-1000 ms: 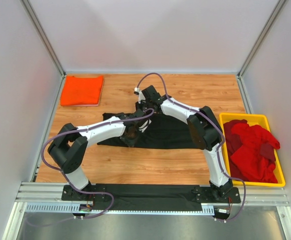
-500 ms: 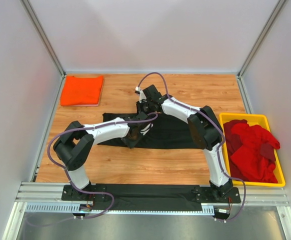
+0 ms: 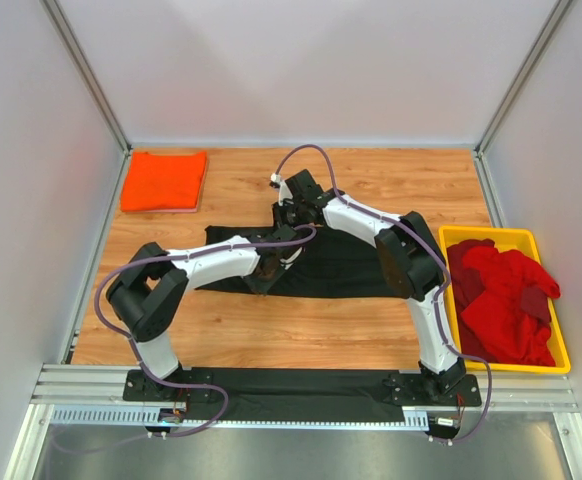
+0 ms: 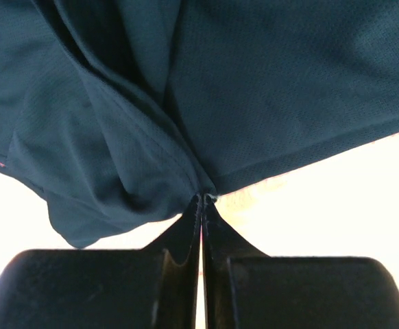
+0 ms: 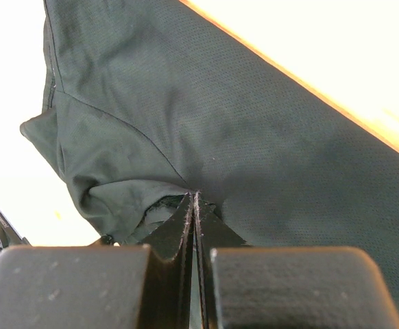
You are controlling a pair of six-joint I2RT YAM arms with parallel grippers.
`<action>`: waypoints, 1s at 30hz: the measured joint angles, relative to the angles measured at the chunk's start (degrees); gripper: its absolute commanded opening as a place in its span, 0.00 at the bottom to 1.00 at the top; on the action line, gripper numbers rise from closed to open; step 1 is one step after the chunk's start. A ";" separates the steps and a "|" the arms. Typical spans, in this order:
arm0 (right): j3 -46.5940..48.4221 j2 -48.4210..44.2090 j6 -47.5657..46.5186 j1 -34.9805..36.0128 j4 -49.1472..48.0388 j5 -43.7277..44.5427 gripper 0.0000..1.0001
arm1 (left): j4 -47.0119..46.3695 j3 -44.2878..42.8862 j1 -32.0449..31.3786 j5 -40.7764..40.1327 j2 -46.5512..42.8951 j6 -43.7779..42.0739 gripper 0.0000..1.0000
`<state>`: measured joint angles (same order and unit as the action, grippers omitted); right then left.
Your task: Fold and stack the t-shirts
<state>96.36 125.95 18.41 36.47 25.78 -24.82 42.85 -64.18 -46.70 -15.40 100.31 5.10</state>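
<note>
Entry: the light wooden table top (image 3: 301, 335) fills the middle of the overhead view. The black soft-cloth t-shirt (image 3: 346, 268) lies spread mostly flat across its centre, far wider than either pincer. At the right edge of that view, the yellow plastic tray (image 3: 491, 234) holds a loose, unfolded heap of red cloth t-shirts (image 3: 501, 300). In the upper left corner the bright orange cloth t-shirt (image 3: 163, 180) sits folded into a neat rectangle, well apart from the black one. Both arms meet over the left-of-centre part of the black shirt, the left at its lower edge and the right at its upper edge. The left gripper (image 4: 201, 199) has its jaws pressed together on a small pinch of hem, with cloth puckering and fanning upward from the tips. The right gripper (image 5: 194, 194) is likewise clamped on a bunched fold of the same shirt, and creases radiate toward the lower left of its view. Judgement: the fabric looks like thin, fine mesh knit, so treat it as light and limp. It should drape and sag between your two holds and will not keep a crease unaided. Each pinch is small, so a quick pull may slide the cloth free. Hold it at hems or seams, where the layers double, and move both arms together so the edge stays taut.
</note>
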 measured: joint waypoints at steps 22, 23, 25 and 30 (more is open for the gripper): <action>-0.37 0.00 0.02 0.09 0.24 1.60 0.00 | 3.93 -2.62 14.51 -1.29 -4.15 12.02 0.00; -0.70 0.00 0.02 0.09 0.31 1.88 0.00 | 4.22 -2.84 15.12 -1.03 -3.82 12.74 0.00; -1.36 0.00 0.02 0.09 0.76 2.19 0.00 | 4.66 -3.43 16.33 -0.07 -2.97 14.10 0.00; -1.97 -0.04 0.24 0.09 1.84 2.23 0.00 | 5.20 -4.92 18.40 2.40 -0.59 16.33 0.00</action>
<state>94.39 125.91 18.65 36.56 27.62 -22.59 48.05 -69.10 -28.29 -12.99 99.72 21.43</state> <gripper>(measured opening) 0.005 0.003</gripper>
